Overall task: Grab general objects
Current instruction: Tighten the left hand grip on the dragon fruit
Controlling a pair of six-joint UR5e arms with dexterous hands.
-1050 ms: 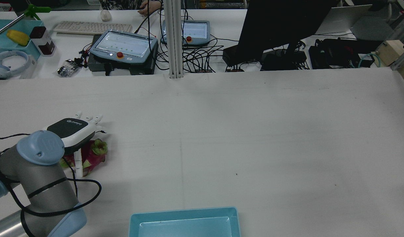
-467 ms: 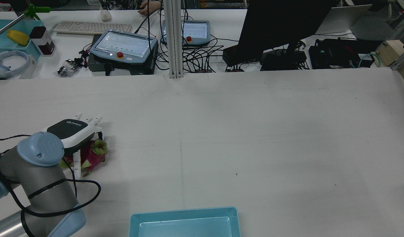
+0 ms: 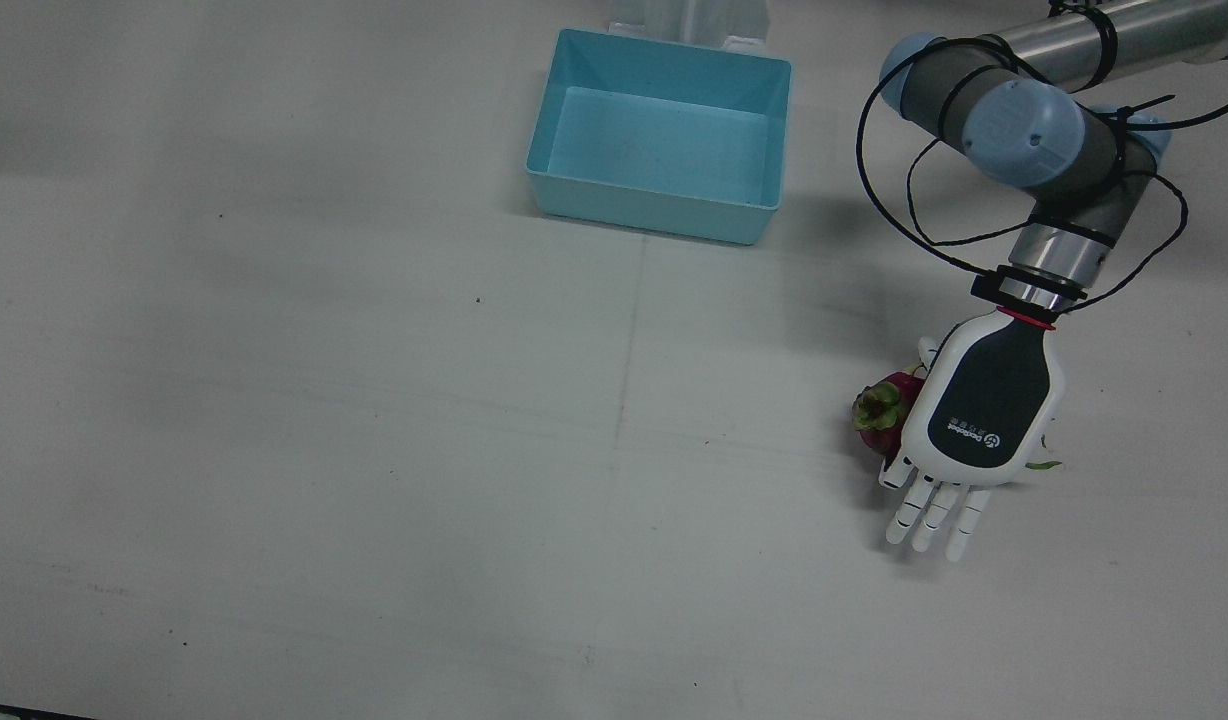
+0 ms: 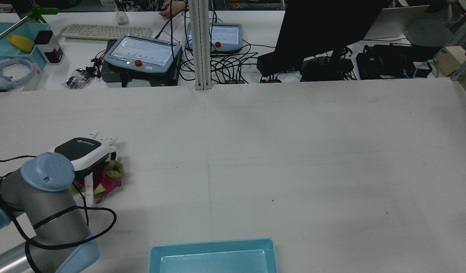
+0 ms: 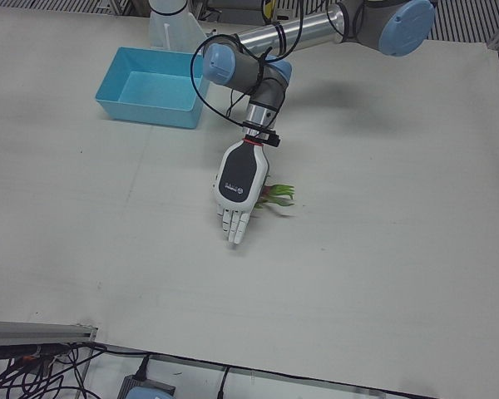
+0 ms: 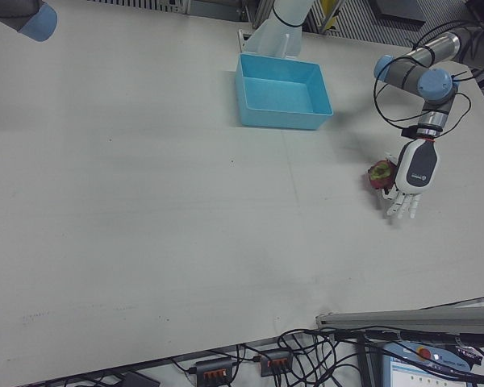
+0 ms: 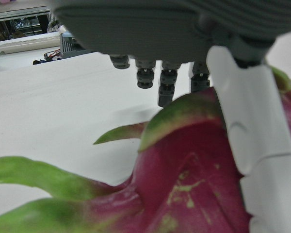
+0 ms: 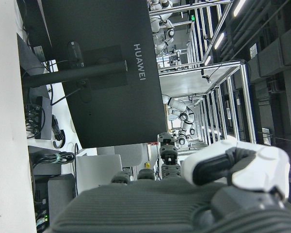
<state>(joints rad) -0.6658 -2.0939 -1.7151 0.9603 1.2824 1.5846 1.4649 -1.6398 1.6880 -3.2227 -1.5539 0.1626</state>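
Observation:
A pink dragon fruit [image 3: 879,410] with green scales lies on the white table at the robot's left side. It also shows in the rear view [image 4: 108,177], the left-front view [image 5: 278,194] and the right-front view [image 6: 378,173]. My left hand [image 3: 984,410] is palm down right over it, fingers and thumb closing around it. In the left hand view the fruit [image 7: 194,184] fills the lower frame and the thumb [image 7: 252,145] lies against its side. My right hand [image 8: 184,204] shows only in its own view, raised, empty, facing a black monitor.
A light blue empty bin [image 3: 654,215] stands at the table's robot-side edge, between the arms; it also shows in the rear view [image 4: 214,244]. Beyond the table's far edge are teach pendants [image 4: 142,53], cables and a monitor [image 4: 324,26].
My left hand has sunk a little toward the dragon fruit, and its fingertips have dipped slightly. The fruit has not moved.

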